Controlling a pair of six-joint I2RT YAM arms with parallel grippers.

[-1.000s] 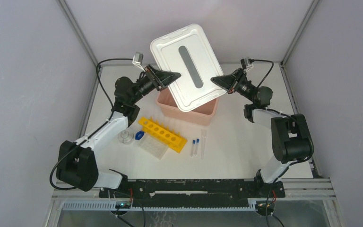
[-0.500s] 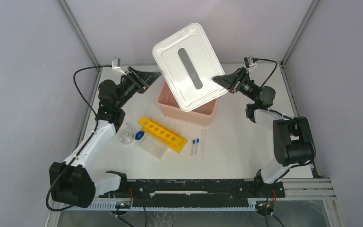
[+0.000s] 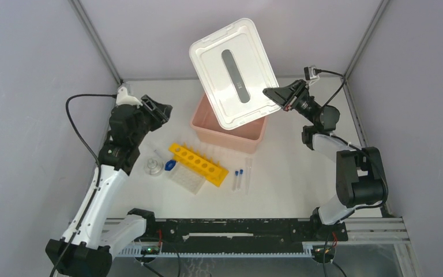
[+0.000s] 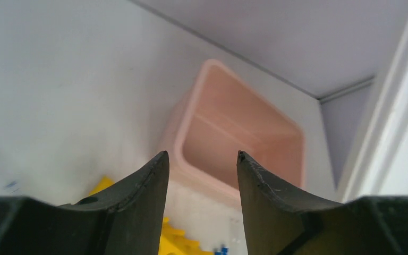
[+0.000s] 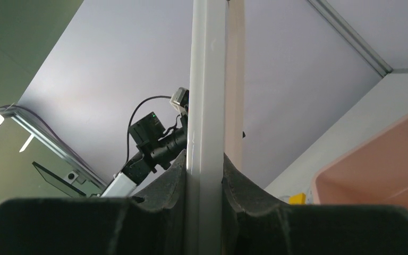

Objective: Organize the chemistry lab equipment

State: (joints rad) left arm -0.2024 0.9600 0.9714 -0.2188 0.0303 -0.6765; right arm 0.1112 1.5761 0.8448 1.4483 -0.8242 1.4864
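The yellow tube rack (image 3: 198,164) lies on the table in front of the pink box (image 3: 231,131), beside the clear gridded well plate (image 3: 187,179). Two blue-capped vials (image 3: 238,173) and a thin clear tube (image 3: 248,175) lie to the right of the rack. Round clear glassware (image 3: 153,167) sits to its left. My right gripper (image 3: 272,94) is shut on the edge of the white lid (image 3: 234,72) and holds it tilted above the box; the lid edge (image 5: 206,106) shows between its jaws. My left gripper (image 3: 162,111) is open and empty, left of the box, which shows open in the left wrist view (image 4: 239,138).
Grey enclosure walls and metal corner posts (image 3: 95,40) surround the white table. The arm bases sit on a black rail (image 3: 231,228) at the near edge. The left arm (image 5: 149,143) shows beyond the lid in the right wrist view.
My left gripper has let go of the lid and pulled back left and down. My right gripper has barely moved the lid, which still hangs over the box.
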